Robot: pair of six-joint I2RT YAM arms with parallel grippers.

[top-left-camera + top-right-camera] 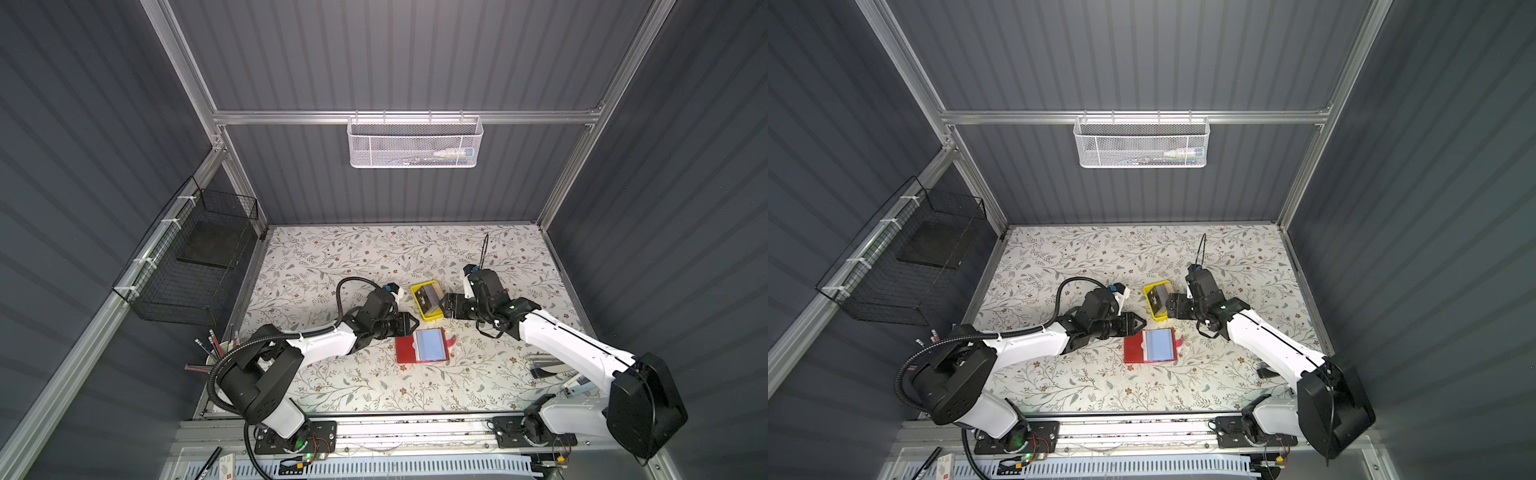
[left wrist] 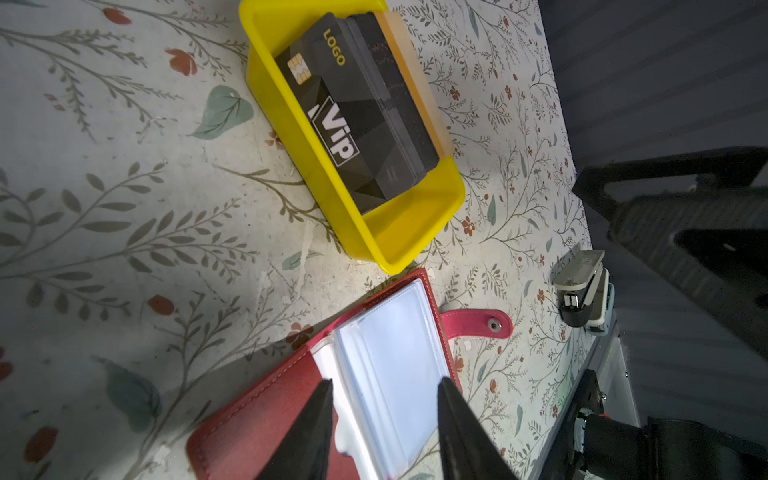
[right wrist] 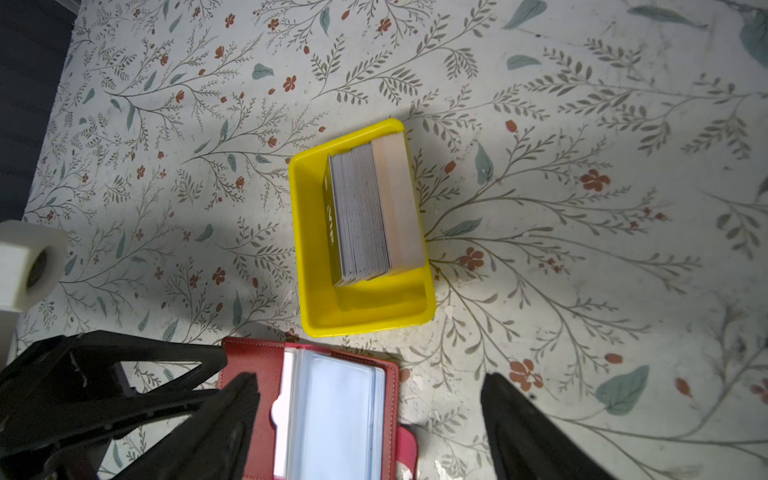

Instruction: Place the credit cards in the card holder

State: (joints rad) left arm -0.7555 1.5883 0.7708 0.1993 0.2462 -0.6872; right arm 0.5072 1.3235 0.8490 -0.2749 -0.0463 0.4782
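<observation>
Nearest, the red card holder (image 1: 405,351) lies open near the table's centre, clear pockets up. At its 10 o'clock the left gripper (image 1: 414,323) hangs over the pockets, jaws narrowly apart, gripping nothing. At the holder's 12 o'clock a yellow tray (image 1: 432,318) holds the credit cards (image 1: 428,298), stacked on edge. At the tray's 3 o'clock the right gripper (image 1: 444,309) gapes wide, empty.

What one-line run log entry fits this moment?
credit cards: stacked on edge in yellow tray | card holder: lying open beside tray | left gripper: open over holder | right gripper: open, empty
</observation>
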